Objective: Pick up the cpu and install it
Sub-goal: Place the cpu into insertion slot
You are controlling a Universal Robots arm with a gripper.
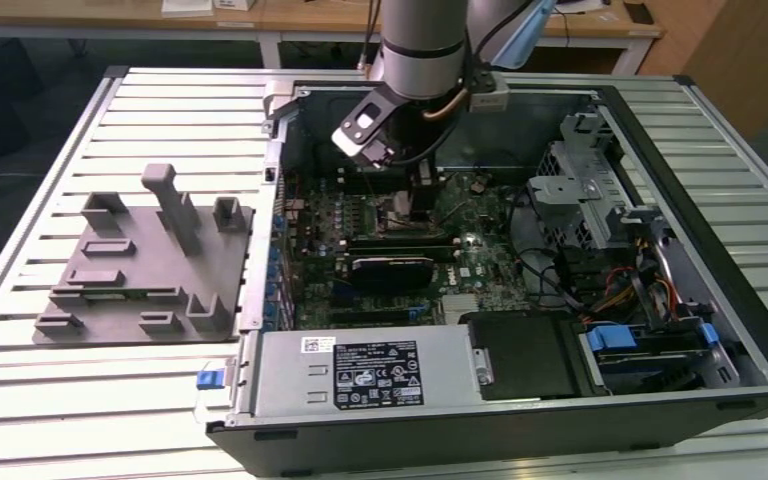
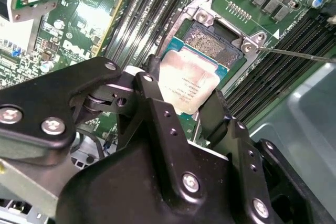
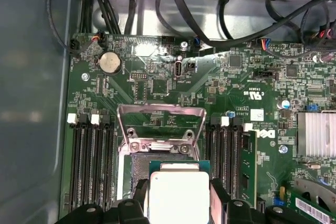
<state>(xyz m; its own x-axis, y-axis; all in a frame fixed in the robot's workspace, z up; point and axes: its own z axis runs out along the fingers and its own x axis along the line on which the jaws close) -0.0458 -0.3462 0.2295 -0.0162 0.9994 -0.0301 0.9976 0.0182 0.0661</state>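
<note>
- The pincer (image 2: 184,98) is clamped on the cpu (image 2: 190,77). One black finger (image 2: 149,85) presses each of two opposite edges, and the silvery top plate faces up.
- In the second wrist view the cpu hangs over the near edge of the open socket (image 2: 212,39). Part of the socket's contact field lies bare beyond it. I cannot tell whether the chip touches the socket yet.
- In the first wrist view the hinged metal frame (image 3: 160,109) stands folded back on the motherboard (image 3: 157,77), leaving the socket open.
- The arm reaches down into the open computer case (image 1: 491,440), which lies along the surface (image 1: 117,420) at the exterior view's right edge. The grey fixture tray (image 1: 131,290) sits apart, toward the left edge.
- Judgement: the pick-up is done and the installing step is in hand, with the chip not yet seated.
- Judgement: seating calls for the chip to be square to the socket, level and centred over the contacts. A skewed or dragged placement risks bending them.
</note>
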